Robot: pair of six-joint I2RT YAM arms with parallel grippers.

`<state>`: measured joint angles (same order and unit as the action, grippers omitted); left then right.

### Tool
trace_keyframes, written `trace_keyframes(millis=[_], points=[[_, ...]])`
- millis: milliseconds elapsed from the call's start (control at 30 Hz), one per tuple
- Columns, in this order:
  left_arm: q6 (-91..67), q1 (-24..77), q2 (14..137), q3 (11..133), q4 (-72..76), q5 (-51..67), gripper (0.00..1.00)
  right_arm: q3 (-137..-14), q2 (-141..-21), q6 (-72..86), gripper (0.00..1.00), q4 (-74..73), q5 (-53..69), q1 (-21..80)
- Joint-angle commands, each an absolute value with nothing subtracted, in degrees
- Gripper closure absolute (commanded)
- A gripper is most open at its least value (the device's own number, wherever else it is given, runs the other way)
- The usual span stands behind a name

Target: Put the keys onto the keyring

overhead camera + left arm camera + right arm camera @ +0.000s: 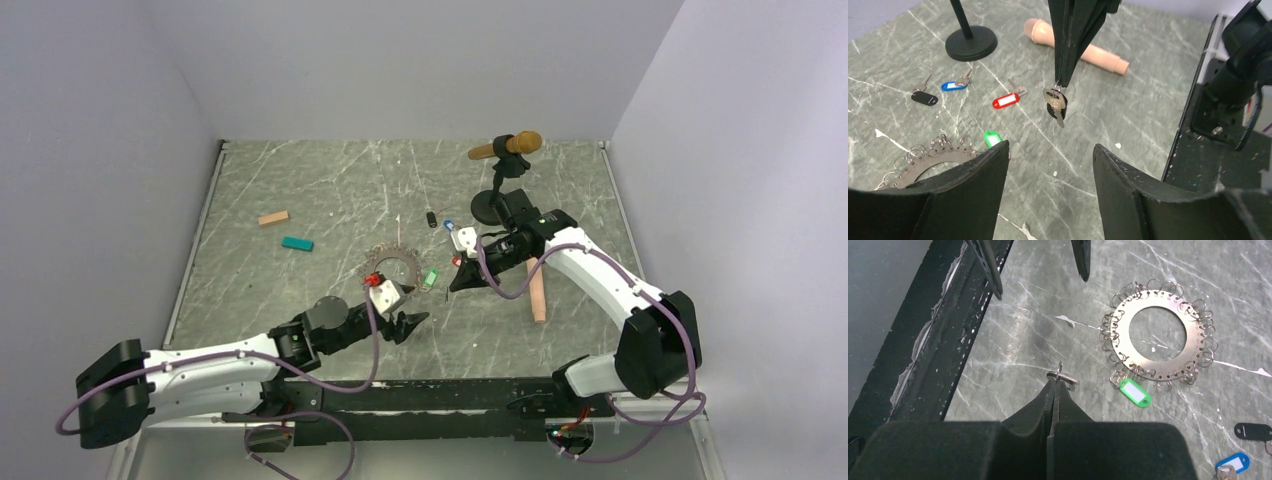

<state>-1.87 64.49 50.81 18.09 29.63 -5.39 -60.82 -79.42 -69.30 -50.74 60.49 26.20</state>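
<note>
Fingers (973, 195) of the left gripper (1050, 152) stand wide apart, holding nothing. The right gripper (1057, 385) is pinched closed on a small hanging key with a black tag. In the right wrist view, the keyring (1120, 335) lies flat on the table (1013, 330), with the green-tagged key (1134, 392) at its 6 o'clock rim.

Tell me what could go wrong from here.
1. The right pincer pinches the hanging key only by its small ring, at the very tips; it may slip out.
2. The key dangles freely and could swing past the keyring.
3. The open left pincer, well above the table, might nudge the keyring if it comes down.
</note>
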Motion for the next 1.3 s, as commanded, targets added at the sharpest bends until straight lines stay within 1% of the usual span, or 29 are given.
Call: trace_keyframes(millis=[0,133,267,400,533,733,1233,1267], points=[[2.8,64.3,55.4,23.7,30.9,-3.7,0.35,-63.1,-79.8,-71.5,1.0,-52.3,60.1,26.8],[4.5,64.3,58.7,24.7,33.8,-3.6,0.37,-63.1,-80.5,-72.1,1.0,-52.9,60.3,27.1],[5.2,64.3,61.3,25.0,36.0,-2.3,0.4,-63.2,-80.9,-72.6,1.0,-53.4,60.5,27.6],[5.8,64.3,63.3,25.1,37.7,-1.0,0.45,-63.3,-81.1,-72.9,1.0,-53.6,60.6,27.9],[6.9,64.3,64.9,25.1,40.2,0.1,0.53,-63.2,-81.3,-73.0,1.0,-53.7,61.0,28.1],[7.3,64.3,67.2,26.4,41.4,1.2,0.59,-63.2,-81.5,-73.2,1.0,-53.9,61.1,28.3],[7.9,64.3,70.2,28.0,40.3,2.0,0.69,-63.4,-81.5,-73.9,0.99,-54.5,61.9,28.4],[8.0,64.3,70.3,28.0,40.3,2.1,0.71,-63.3,-81.5,-73.9,0.99,-54.6,61.9,28.4]])
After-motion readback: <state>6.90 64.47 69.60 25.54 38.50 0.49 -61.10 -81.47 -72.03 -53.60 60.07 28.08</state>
